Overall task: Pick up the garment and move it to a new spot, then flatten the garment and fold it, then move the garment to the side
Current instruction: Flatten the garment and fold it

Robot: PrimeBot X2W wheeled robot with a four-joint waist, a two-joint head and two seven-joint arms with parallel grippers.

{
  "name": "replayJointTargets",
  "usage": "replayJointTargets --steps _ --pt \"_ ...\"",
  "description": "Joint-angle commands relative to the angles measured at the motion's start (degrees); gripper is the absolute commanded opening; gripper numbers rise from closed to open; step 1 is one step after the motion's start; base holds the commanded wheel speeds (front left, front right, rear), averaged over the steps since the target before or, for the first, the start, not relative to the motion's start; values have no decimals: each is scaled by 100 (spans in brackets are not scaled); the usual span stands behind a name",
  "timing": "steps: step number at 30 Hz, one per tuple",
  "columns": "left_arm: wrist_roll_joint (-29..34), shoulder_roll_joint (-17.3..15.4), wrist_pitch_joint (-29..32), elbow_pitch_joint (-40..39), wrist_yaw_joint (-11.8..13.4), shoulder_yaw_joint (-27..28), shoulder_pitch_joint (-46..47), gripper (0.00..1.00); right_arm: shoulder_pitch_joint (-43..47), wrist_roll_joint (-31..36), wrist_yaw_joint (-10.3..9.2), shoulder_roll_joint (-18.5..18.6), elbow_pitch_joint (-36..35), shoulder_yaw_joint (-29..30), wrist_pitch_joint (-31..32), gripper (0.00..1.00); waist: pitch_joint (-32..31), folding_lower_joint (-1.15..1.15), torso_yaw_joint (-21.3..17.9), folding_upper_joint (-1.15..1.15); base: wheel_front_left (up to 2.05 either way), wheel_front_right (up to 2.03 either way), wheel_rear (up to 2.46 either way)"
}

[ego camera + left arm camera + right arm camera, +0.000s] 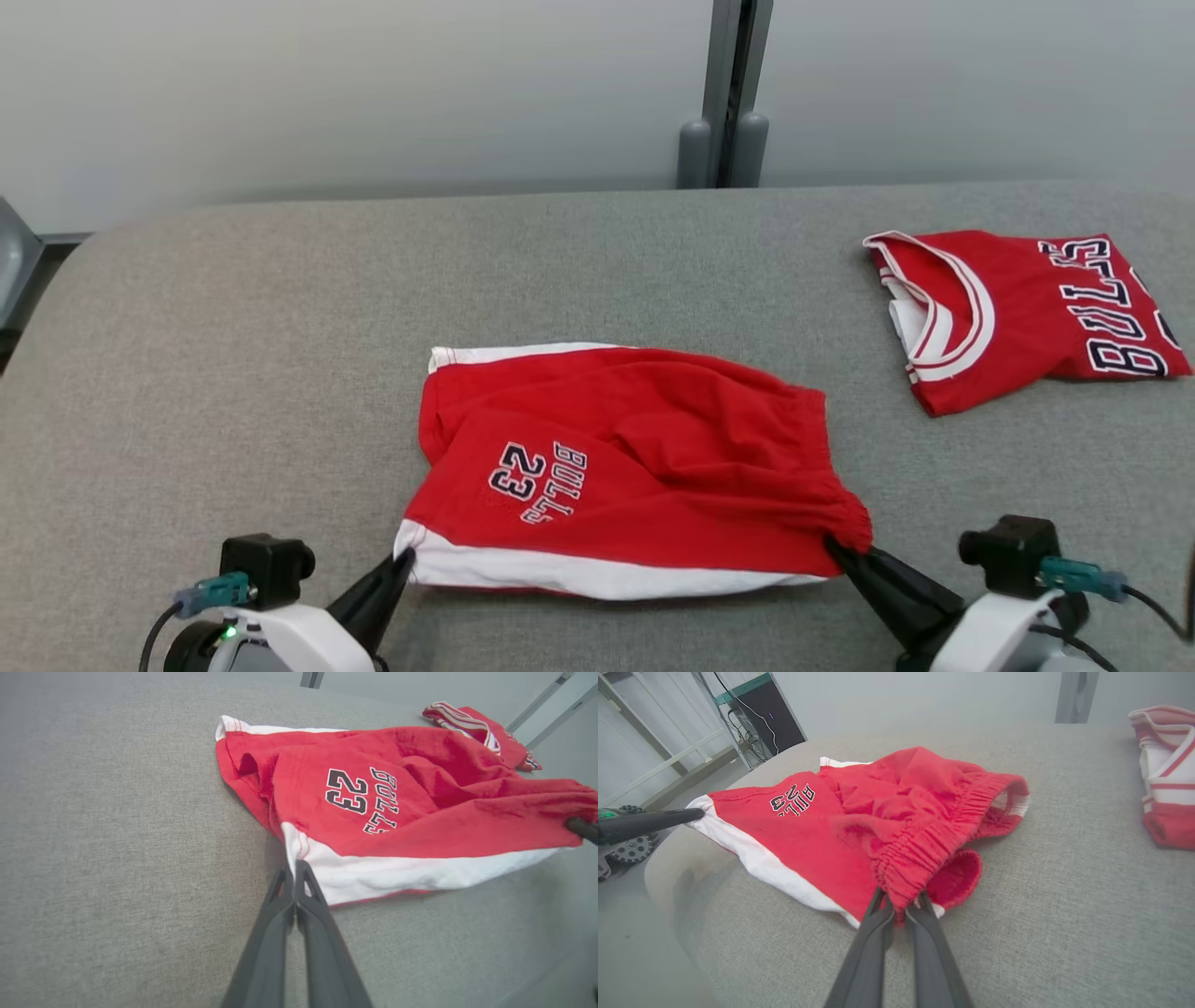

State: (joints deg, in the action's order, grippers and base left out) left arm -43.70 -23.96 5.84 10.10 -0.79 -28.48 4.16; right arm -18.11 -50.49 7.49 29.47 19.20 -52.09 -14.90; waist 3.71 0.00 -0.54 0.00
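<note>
The red cotton shorts with a white hem band and "BULLS 23" lettering (644, 448) lie at the near middle of the grey woven-fabric table (233, 373), stretched between both arms. The left fingers (378, 588), pressed together, pinch the white hem corner. The right fingers (887, 583), likewise closed, pinch the gathered elastic waistband. The cloth is wrinkled and humped at centre. A folded red jersey with white-striped collar (1018, 317) sits well apart, far right. Open surface spreads left and beyond; the table's rounded edge lies near the left fingers.
</note>
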Motion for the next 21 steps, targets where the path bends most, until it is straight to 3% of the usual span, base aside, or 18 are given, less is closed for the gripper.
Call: replayJointTargets --steps 1,11,21 --pt "-98 -100 87 -217 19 38 -172 0 146 -143 2 187 -165 42 -33 0 -119 0 -2 0 0 0 0" --pt "-468 -743 679 -1973 420 284 -1006 0 737 -844 2 1047 -1601 357 228 0 -284 0 -122 0 0 0 0" --pt "-449 -1060 767 -3012 690 624 -940 0 833 -971 3 1233 -2257 830 696 0 -339 0 -183 0 0 0 0"
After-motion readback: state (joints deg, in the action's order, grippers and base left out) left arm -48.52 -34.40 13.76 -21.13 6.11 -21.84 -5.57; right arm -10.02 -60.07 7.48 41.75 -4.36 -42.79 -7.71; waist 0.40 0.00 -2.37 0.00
